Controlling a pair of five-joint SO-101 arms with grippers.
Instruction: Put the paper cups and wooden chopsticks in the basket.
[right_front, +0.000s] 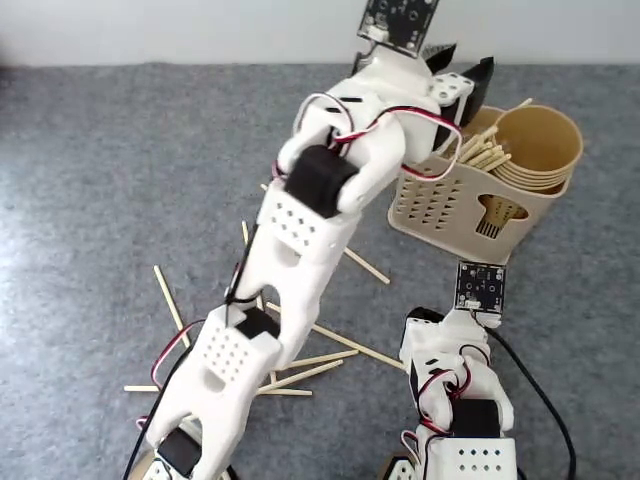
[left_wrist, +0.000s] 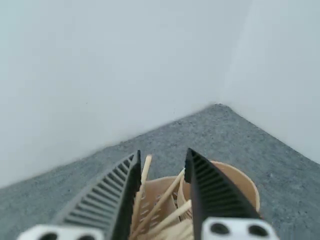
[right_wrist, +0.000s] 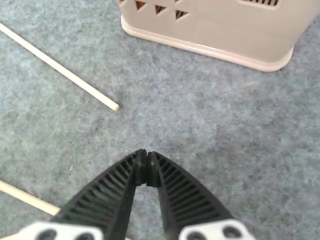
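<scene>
A beige slotted basket (right_front: 470, 210) stands at the back right. In it sit a stack of paper cups (right_front: 540, 145) and several wooden chopsticks (right_front: 485, 150). My left gripper (right_front: 462, 68) hovers open just above the basket's rim. In the left wrist view that gripper (left_wrist: 163, 151) holds nothing, and below it are the basket's chopsticks (left_wrist: 162, 200) and a paper cup (left_wrist: 240, 180). Several loose chopsticks (right_front: 340, 340) lie on the grey carpet under the left arm. My right gripper (right_wrist: 146, 152) is shut and empty, low over the carpet in front of the basket (right_wrist: 210, 25).
One loose chopstick (right_wrist: 60, 70) lies diagonally between the right gripper and the basket, and another (right_wrist: 25, 197) lies nearer the arm. The long left arm (right_front: 300, 240) spans the carpet from the front left to the basket. A white wall (left_wrist: 100, 60) stands behind.
</scene>
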